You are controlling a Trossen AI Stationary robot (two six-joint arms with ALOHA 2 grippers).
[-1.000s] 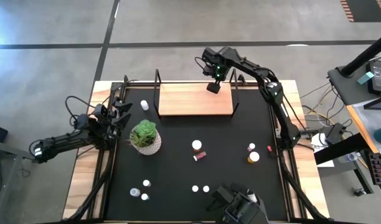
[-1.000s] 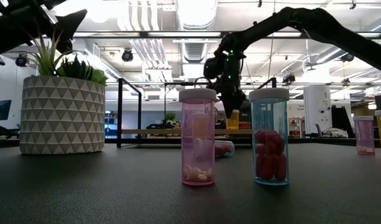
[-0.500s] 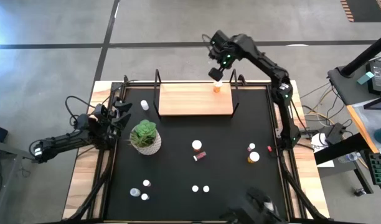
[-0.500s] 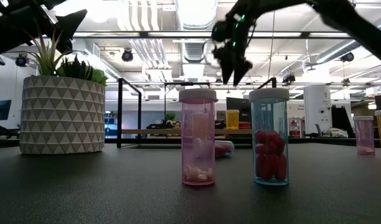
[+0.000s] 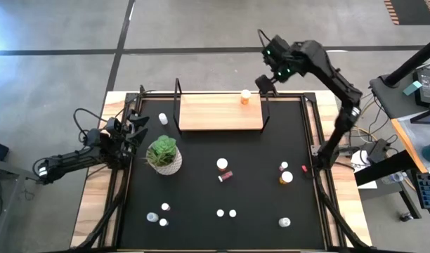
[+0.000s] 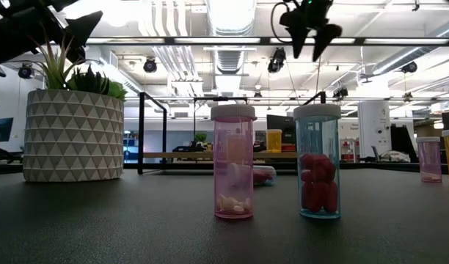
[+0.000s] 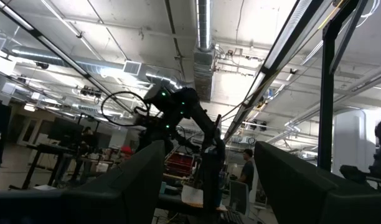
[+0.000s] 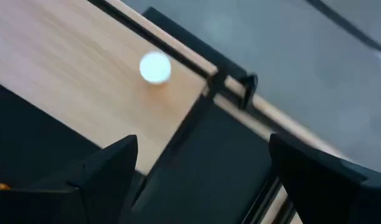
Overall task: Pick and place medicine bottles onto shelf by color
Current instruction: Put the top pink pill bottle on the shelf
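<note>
high view: plant (image 5: 164, 153) beside shelf (image 5: 218, 112)

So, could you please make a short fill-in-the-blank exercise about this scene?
1. The orange bottle stands on the wooden ____.
2. The right gripper is raised beyond the shelf, and its fingers are ____.
3. The left gripper waits beside the potted ____.

Missing words: shelf; open; plant

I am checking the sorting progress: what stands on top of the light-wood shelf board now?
One orange medicine bottle with a white cap stands near the right end of the light-wood shelf board; nothing else shows on the board.
</note>
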